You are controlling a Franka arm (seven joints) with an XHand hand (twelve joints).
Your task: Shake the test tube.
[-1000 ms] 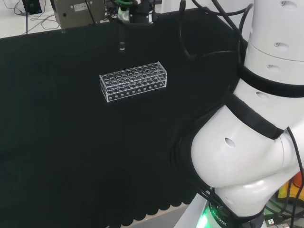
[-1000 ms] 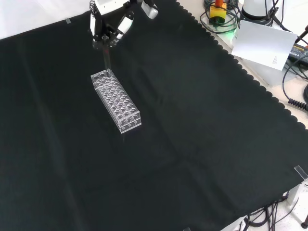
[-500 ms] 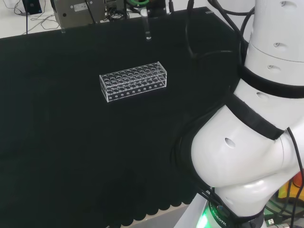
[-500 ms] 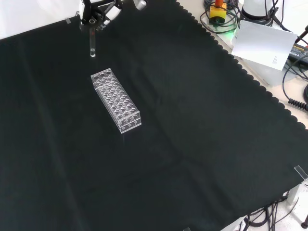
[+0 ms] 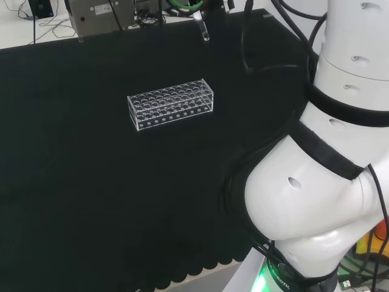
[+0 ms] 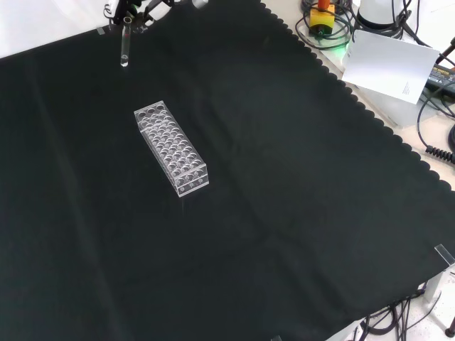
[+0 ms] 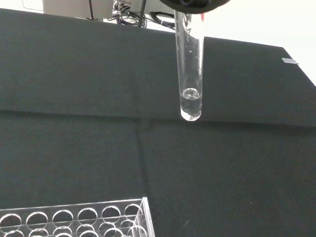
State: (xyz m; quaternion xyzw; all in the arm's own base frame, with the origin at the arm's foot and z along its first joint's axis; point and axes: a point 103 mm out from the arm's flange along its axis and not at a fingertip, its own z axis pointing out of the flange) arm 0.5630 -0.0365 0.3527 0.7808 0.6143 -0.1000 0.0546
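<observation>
fingers [image 6: 142, 8] of the hand [image 6: 136, 7] show at the very top edge of the front view, curled in on the upper end of the test tube [image 6: 125, 41], which hangs down below them, close to upright with a slight lean. the tube is clear of the black cloth [image 6: 284, 185] and clear of the rack [image 6: 171, 147]; the clear plastic rack stands on the cloth below the hand and nearer the camera in the front view, well apart from the tube's rounded bottom. in the head view the tube [image 5: 204, 30] appears as a short pale sliver at the top of the picture, to the right of and beyond the rack [image 5: 171, 103], with the arm's big white links [image 5: 328, 182] standing at the right. the wrist view looks past a dark blurred part of the hand [image 7: 197, 4] down along the tube [image 7: 190, 69], and there a small amount of clear liquid sits in the rounded bottom, with droplets on the inner wall above it, which the other two views are too far off to tell. a corner of the rack [image 7: 79, 217] with its round holes shows below the tube in that view.
</observation>
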